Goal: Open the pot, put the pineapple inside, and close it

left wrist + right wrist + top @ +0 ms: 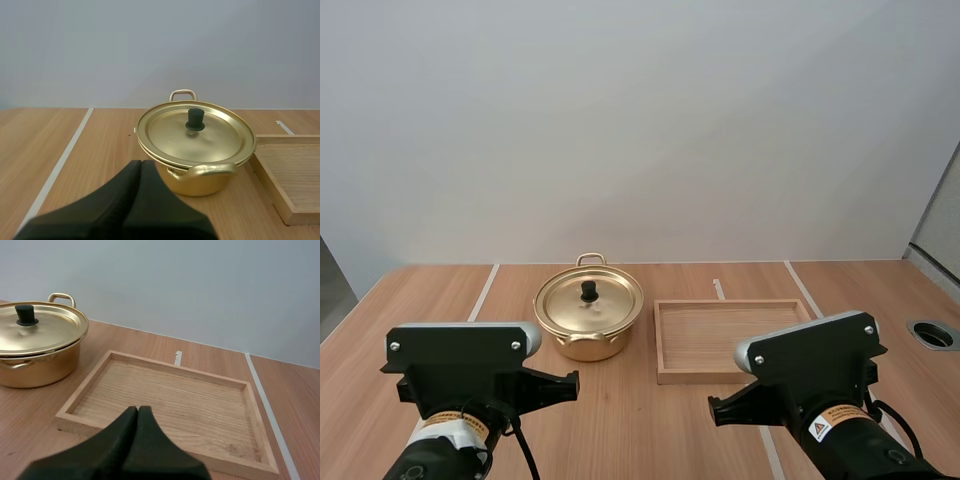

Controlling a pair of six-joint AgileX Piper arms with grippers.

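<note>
Left arm (460, 365) low at the near edge of the surface (420, 300). Left pincer (141, 165): fingers pressed together into one dark wedge, holding nothing, tip aimed at the pot from the near side and apart from it.

White tape line (483, 292) runs away across the wood, left of the pot.

Pot (588, 342): gold metal, upright on the surface, left of centre. Lid (605, 308) sits flat and closed on the rim, with a black knob (589, 291) at its centre. One loop handle (591, 258) on the far side, and a second handle (210, 171) faces the left pincer.

Wooden tray (730, 335): shallow, rectangular, flat on the surface just beside the pot on its right. A narrow strip of wood shows between them, so they are not touching.

Right arm (815, 365) low at the near edge, in front of the tray's near right corner. Right pincer (138, 410): fingers closed on each other in a single wedge, gripping nothing, poised above the tray's near rim.

Round hole (932, 334) in the surface at the far right.
</note>
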